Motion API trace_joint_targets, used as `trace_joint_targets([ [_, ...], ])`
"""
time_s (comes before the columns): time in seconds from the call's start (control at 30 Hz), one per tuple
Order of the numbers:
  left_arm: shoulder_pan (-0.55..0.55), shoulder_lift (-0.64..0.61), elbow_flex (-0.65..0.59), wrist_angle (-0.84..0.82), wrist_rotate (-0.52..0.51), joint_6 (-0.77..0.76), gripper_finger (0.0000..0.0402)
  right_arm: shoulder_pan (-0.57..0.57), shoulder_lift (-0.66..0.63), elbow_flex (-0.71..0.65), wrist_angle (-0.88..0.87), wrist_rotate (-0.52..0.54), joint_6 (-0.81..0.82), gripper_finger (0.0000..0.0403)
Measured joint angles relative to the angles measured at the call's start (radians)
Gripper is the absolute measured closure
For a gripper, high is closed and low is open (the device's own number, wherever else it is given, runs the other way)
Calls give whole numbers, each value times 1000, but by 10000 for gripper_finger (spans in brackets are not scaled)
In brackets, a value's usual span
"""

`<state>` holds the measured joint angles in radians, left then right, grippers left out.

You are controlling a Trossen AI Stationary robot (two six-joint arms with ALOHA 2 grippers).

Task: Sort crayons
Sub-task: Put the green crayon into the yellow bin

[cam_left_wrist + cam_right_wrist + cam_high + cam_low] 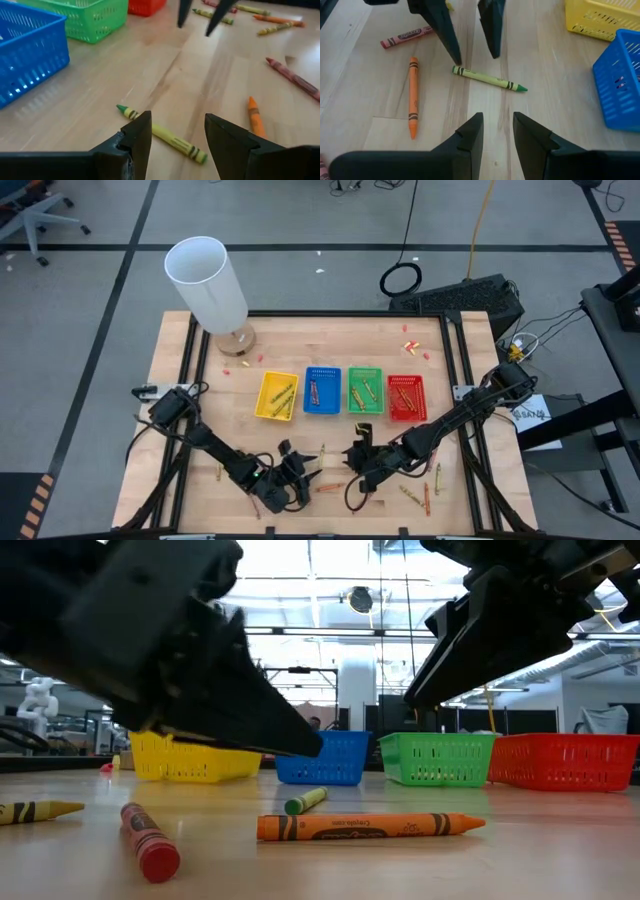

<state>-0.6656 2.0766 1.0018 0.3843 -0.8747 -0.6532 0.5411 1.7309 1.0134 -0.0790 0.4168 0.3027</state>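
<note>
A green crayon (487, 79) lies flat on the wooden table between my two grippers, also seen as the green crayon (160, 132) in the left wrist view. My left gripper (177, 130) is open and low over it, one finger on each side of its blunt end. Whether a fingertip (456, 56) touches it does not show. My right gripper (497, 122) hangs open a little way off, facing the left one, with nothing between its fingers. An orange crayon (413, 97) and a red crayon (407, 36) lie close by.
Yellow (276, 395), blue (322, 390), green (365, 389) and red (406, 397) trays stand in a row behind the grippers, with crayons inside. A white cylinder (208, 285) stands at the far left. Loose crayons (415, 495) lie near the front edge.
</note>
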Motion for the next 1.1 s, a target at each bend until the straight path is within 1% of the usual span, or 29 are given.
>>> trace_joint_targets([
  [0.1,17,0,0,-8,27,-12,220,0,0,0,0,0,0,310],
  [0.2,40,0,0,-20,94,17,220,0,0,0,0,0,0,310],
  [0.33,68,0,0,-37,154,-16,220,0,0,0,0,0,0,310],
  [0.5,89,-1,0,-69,166,-16,220,0,0,0,0,0,0,310],
  [0.63,116,-4,2,-123,212,-23,220,0,0,0,0,0,0,310],
  [0.73,128,-5,2,-126,238,-18,220,0,0,0,0,0,0,310],
  [0.93,145,-6,2,-129,270,54,220,0,0,0,0,0,-3,310],
  [1.1,146,-11,4,-178,297,84,220,0,0,0,0,0,-4,310],
])
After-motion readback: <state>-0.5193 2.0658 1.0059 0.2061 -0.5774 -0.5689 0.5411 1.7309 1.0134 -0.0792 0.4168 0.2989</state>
